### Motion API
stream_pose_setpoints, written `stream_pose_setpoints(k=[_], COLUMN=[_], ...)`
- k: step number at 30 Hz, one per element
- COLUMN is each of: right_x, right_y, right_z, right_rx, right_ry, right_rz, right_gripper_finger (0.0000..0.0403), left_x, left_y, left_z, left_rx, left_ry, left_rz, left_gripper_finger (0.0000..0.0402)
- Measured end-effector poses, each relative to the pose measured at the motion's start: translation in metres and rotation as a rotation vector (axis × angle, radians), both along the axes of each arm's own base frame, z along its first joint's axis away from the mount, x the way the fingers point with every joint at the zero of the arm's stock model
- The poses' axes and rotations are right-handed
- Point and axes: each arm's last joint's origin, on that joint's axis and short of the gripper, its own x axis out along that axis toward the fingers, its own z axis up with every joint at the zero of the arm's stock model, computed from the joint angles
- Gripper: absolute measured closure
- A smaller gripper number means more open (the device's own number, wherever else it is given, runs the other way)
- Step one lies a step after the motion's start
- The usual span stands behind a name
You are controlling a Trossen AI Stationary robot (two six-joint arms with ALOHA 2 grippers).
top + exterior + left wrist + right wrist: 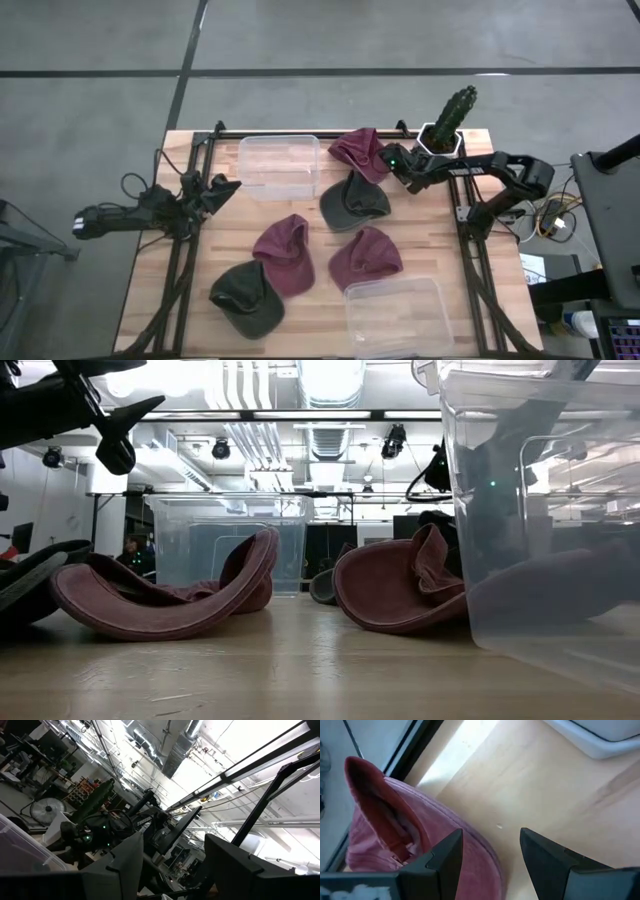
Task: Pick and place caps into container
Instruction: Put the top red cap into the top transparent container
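Observation:
Five caps lie on the table: a maroon cap (356, 150) near the far edge, an olive cap (352, 201) just nearer, two maroon caps (285, 254) (365, 257) in the middle, and an olive cap (245, 296) near the front left. My right gripper (388, 162) (490, 847) is open at the far maroon cap's (395, 830) right edge, one finger over its fabric and the other over bare wood. My left gripper (222, 187) (172, 852) is open, raised at the table's left side and tipped upward.
One clear container (280, 166) stands at the far left-centre, and another (398, 316) (540, 520) at the near right. A green cactus in a white pot (447, 122) stands at the far right, behind my right arm. The black frame rails (180, 260) run along both table sides.

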Motion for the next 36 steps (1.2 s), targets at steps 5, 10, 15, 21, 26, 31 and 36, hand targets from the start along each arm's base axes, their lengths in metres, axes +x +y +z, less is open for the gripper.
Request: stream_pose_setpoints(k=[5,10,15,21,26,31,36], right_x=[0.002,0.004,0.01,0.015,0.015,0.014,0.016], right_y=[-0.001,-0.004,-0.008,-0.01,-0.009,-0.009,-0.01], right_z=[-0.003,-0.006,-0.012,-0.018,-0.017,-0.017,-0.008], right_rx=[-0.002,-0.007,-0.025,-0.004,0.005,0.015,-0.034], right_ry=[-0.005,-0.015,-0.053,-0.091,-0.085,-0.071,-0.065], right_rz=[0.0,0.004,0.01,0.008,0.044,0.093,0.157], right_gripper_finger=[0.0211,0.0211,0.0211,0.0211,0.0236,0.0318,0.0384], left_x=[0.0,0.0,0.0,0.0,0.0,0.0,0.0], left_y=[0.0,0.0,0.0,0.0,0.0,0.0,0.0], left_z=[0.0,0.0,0.0,0.0,0.0,0.0,0.0], left_rx=[-0.001,0.006,0.006,0.005,0.004,0.003,0.003], left_ry=[0.0,0.002,0.002,0.002,0.002,0.001,0.001], left_rz=[0.0,0.003,0.003,0.003,0.002,0.002,0.002], left_gripper_finger=[0.0197,0.0197,0.0197,0.0197,0.0197,0.0197,0.0197])
